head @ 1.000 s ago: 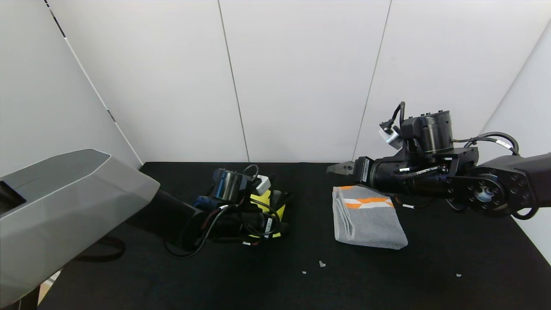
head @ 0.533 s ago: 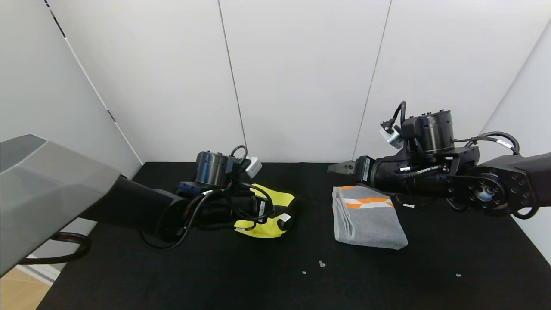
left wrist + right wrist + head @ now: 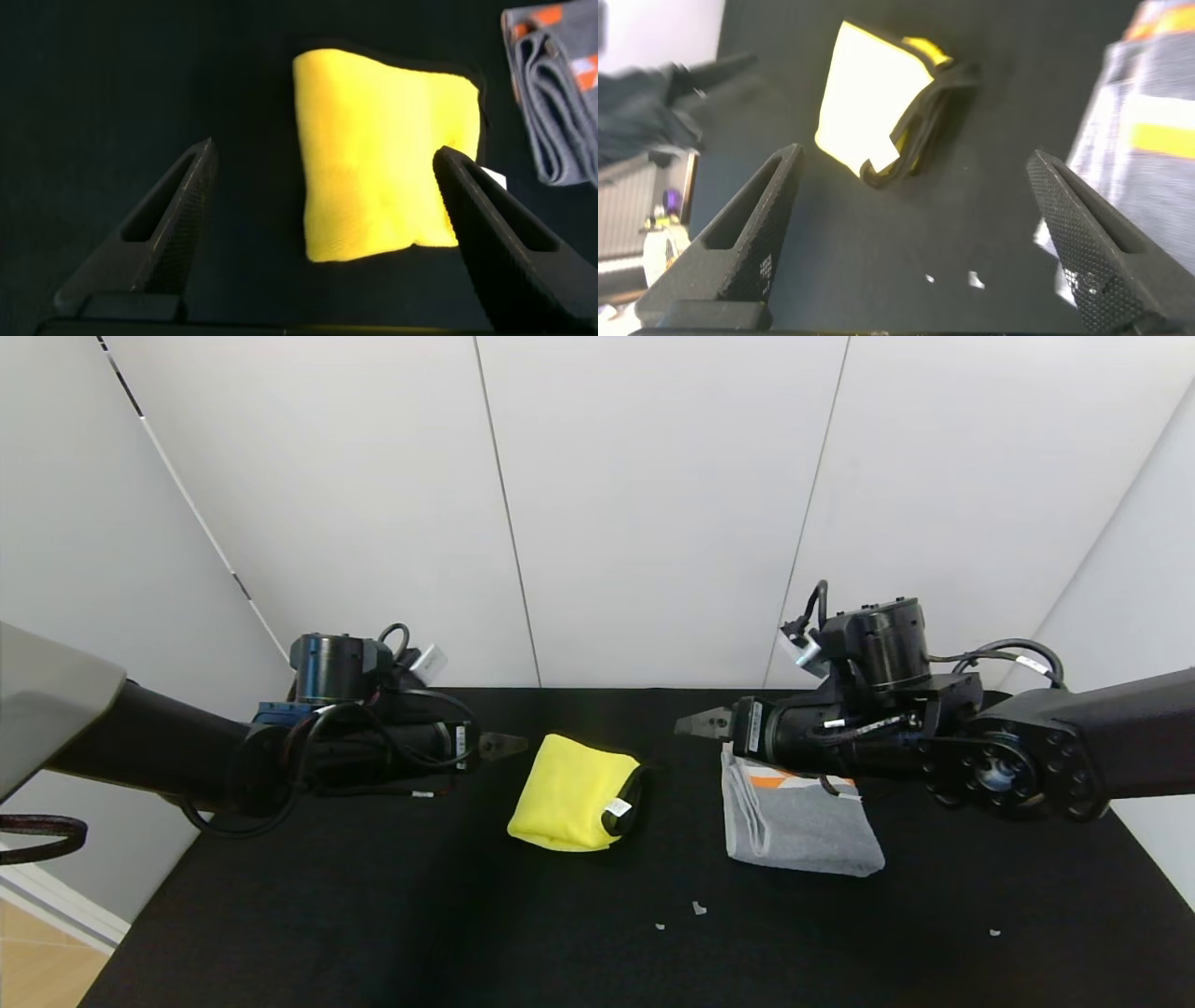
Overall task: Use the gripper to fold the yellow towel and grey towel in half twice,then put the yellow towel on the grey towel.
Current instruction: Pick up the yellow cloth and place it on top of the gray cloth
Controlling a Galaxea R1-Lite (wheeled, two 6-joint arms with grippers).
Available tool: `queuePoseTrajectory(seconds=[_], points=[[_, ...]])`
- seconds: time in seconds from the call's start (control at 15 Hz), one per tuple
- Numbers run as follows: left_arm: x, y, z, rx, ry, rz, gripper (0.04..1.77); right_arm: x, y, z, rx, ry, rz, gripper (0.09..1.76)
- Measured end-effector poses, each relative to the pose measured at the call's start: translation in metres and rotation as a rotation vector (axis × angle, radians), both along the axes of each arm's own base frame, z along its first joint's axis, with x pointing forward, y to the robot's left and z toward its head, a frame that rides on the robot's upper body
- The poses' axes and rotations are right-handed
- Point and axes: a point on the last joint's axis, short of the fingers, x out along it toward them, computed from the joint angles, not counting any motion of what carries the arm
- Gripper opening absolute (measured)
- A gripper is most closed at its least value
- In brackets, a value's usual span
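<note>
The left gripper has let go of the yellow towel and drawn back to the towel's left, off the cloth it was pressed over a second ago. In the left wrist view its jaws stand spread wide, with nothing between them. The yellow towel now lies as a compact folded packet on the black table, white tag at its right edge; both of its folds appear complete.

The left gripper sits just left of the yellow towel and clear of it. The grey towel lies folded to the right of the yellow towel, apart from it. The right gripper hovers beyond the yellow towel's right side, above the grey towel's far end, jaws spread wide and empty, having moved only slightly toward the yellow towel. Remaining step, by judgement: stacking yellow on grey.
</note>
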Motion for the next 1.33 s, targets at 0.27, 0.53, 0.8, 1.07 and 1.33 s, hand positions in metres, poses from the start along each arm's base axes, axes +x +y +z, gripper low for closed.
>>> queuePoseTrajectory(seconds=[0.27, 0.53, 0.8, 1.07, 1.33], points=[[0.008, 0.024, -0.011, -0.050, 0.043, 0.038, 1.68, 0.009, 0.024, -0.022, -0.007, 0.020, 0.043, 1.71], [0.019, 0.027, -0.027, -0.139, 0.106, 0.012, 1.69, 0.020, 0.042, -0.040, -0.016, 0.036, 0.069, 1.71], [0.024, 0.027, -0.041, -0.189, 0.163, -0.001, 1.70, 0.027, 0.061, -0.060, -0.024, 0.050, 0.098, 1.71], [0.028, 0.025, -0.045, -0.251, 0.204, -0.012, 1.70, 0.033, 0.072, -0.075, 0.028, 0.090, 0.132, 1.71], [0.034, 0.016, -0.051, -0.279, 0.232, -0.019, 1.71, 0.039, 0.076, -0.079, 0.046, 0.105, 0.143, 1.71]])
